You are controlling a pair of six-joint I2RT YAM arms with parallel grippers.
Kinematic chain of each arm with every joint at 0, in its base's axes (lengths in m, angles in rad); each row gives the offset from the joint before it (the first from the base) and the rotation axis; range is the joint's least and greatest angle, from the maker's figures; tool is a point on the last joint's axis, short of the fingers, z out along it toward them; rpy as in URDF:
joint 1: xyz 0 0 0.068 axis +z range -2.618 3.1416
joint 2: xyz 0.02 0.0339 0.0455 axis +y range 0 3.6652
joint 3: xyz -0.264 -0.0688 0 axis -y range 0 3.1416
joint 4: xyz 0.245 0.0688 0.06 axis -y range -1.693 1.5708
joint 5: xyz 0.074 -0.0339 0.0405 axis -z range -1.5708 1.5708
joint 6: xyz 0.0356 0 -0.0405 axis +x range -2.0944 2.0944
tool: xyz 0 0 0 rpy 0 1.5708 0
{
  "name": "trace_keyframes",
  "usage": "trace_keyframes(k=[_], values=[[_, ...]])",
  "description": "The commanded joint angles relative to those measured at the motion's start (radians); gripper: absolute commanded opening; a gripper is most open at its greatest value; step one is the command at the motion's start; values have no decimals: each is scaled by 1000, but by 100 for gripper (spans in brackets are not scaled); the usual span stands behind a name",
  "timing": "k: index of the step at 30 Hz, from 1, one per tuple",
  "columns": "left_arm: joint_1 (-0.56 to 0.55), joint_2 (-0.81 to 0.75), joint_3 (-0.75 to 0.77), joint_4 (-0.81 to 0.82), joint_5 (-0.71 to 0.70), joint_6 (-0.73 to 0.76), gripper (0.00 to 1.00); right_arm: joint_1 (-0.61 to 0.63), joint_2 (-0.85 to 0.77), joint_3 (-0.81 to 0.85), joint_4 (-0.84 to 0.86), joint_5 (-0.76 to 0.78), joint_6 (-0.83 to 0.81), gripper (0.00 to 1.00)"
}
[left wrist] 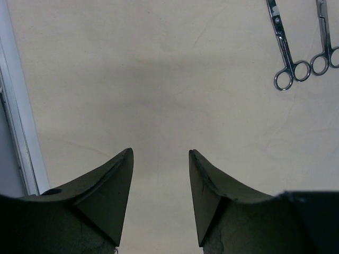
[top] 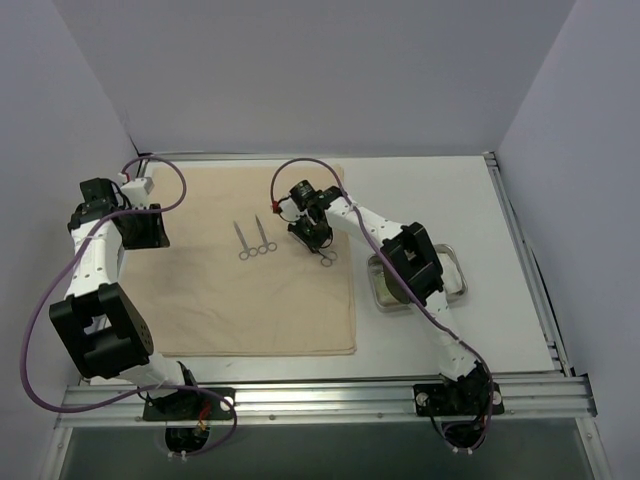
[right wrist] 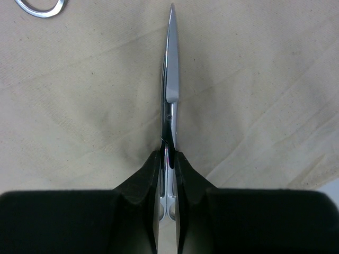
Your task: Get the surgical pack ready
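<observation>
Two arms reach over a white table (top: 430, 190), where a large beige cloth (top: 250, 310) lies spread flat across the left and middle.

Farthest left, the left gripper (left wrist: 160, 153) hangs above the cloth near its left margin. Its dark fingers (left wrist: 114, 185) stand moderately apart with only bare fabric showing between them, and they hold nothing.

Further right, on the far half of the cloth, two slim steel scissor-handled forceps lie side by side. These are the left loose forceps (left wrist: 285, 50) and the right loose forceps (left wrist: 322, 32). Their ring handles point toward the arm bases, their tips point away, and their rings almost touch.

Just to the right of that pair, the right gripper (right wrist: 168, 153) is over the cloth. It is clamped narrowly on a third steel scissor-handled forceps (right wrist: 170, 79), which is held flat. Its closed blades run straight out ahead of the fingers to a fine tip. In the top view its ring handles stick out on the near side of the gripper. I cannot tell whether this tool rests on the fabric or is raised just off it.

Off the cloth's right edge, a small shiny rectangular steel tray (top: 460, 280) sits on the bare table. It is partly hidden beneath the right arm's elbow.
</observation>
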Motion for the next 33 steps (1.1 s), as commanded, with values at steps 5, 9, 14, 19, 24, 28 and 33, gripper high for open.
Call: trace_keyframes(k=[5,9,14,19,24,28,33], values=[[-3,2,5,13,14,17,56,45,-48,-4,-24,125,-32,0],[-3,-1,5,13,14,20,56,65,-135,-21,0,130,-58,0],[-1,-4,2,14,14,21,56,69,-183,-54,14,139,-76,0],[-1,-6,5,13,14,23,56,69,-208,-65,-1,115,-101,0],[-3,-9,6,11,14,27,56,68,-307,-129,-16,101,-243,0],[-1,-7,5,16,23,29,56,40,-441,-243,-25,100,-410,0],[-1,-10,-3,28,30,29,56,-67,-606,-410,-93,-12,-586,0]])
